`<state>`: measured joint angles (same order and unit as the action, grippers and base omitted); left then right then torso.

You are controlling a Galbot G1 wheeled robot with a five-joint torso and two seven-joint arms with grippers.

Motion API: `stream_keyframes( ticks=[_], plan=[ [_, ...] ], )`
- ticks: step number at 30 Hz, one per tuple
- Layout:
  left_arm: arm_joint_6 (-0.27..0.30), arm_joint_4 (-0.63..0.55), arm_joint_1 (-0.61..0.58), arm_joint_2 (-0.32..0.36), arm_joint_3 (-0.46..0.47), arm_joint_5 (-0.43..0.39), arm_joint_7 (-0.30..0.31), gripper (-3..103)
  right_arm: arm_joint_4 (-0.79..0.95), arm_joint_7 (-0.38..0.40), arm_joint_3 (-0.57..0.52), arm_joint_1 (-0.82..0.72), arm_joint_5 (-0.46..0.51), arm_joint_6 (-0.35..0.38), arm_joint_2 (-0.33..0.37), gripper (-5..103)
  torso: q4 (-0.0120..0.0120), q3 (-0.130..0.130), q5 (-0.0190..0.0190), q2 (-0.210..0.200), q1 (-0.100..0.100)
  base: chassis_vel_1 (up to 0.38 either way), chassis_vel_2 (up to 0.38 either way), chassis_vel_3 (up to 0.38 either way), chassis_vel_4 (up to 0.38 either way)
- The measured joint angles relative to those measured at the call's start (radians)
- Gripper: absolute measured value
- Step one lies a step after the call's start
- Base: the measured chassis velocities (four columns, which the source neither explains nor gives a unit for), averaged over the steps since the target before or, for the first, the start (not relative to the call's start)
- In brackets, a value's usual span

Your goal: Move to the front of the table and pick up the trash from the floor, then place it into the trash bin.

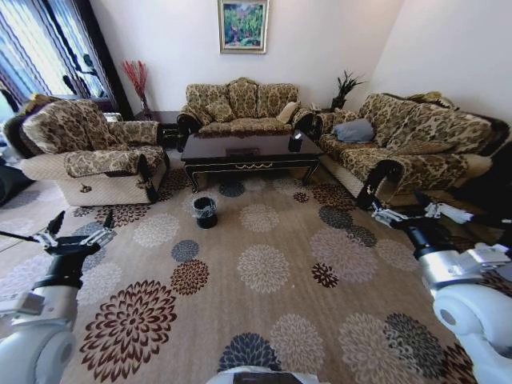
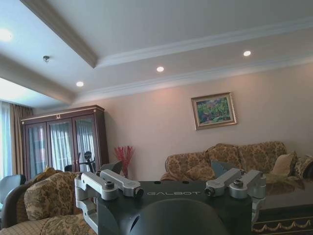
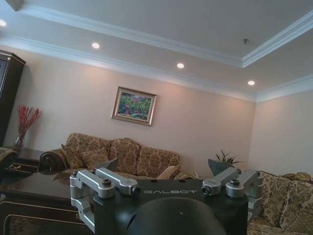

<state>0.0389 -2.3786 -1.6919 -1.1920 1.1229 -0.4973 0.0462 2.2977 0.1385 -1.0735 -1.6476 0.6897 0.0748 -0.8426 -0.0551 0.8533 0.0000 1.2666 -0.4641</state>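
Observation:
The dark glossy table [image 1: 248,150] stands far ahead in front of the middle sofa. The small black trash bin [image 1: 206,212], with a crinkly liner, sits on the carpet a little in front of the table's left end. I cannot make out the trash on the patterned carpet. My left gripper [image 1: 80,222] is held high at the left, open and empty. My right gripper [image 1: 398,204] is held at the right, also open and empty. Both are far from the bin. The left wrist view shows the open left gripper [image 2: 166,169] and the table's edge [image 2: 286,215]. The right wrist view shows the open right gripper [image 3: 164,166] and the table [image 3: 29,191].
An armchair [image 1: 88,152] stands at the left, a sofa [image 1: 244,108] behind the table and another sofa [image 1: 408,144] at the right. A wide stretch of flowered carpet [image 1: 264,268] lies between me and the table. A small dark box [image 1: 295,142] sits on the table's right end.

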Motion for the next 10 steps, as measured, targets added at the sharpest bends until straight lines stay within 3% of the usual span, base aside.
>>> stream_keyframes(
  ticks=[10],
  plan=[
    [0.001, 0.002, 0.004, 0.000, -0.008, 0.008, 0.014, 100, 0.000, 0.030, 0.005, -0.001, 0.010, 0.000, 0.001, 100, 0.0000, 0.000, 0.0000, 0.000, 0.000, 0.000, 0.000, 0.000, 0.000]
  ],
)
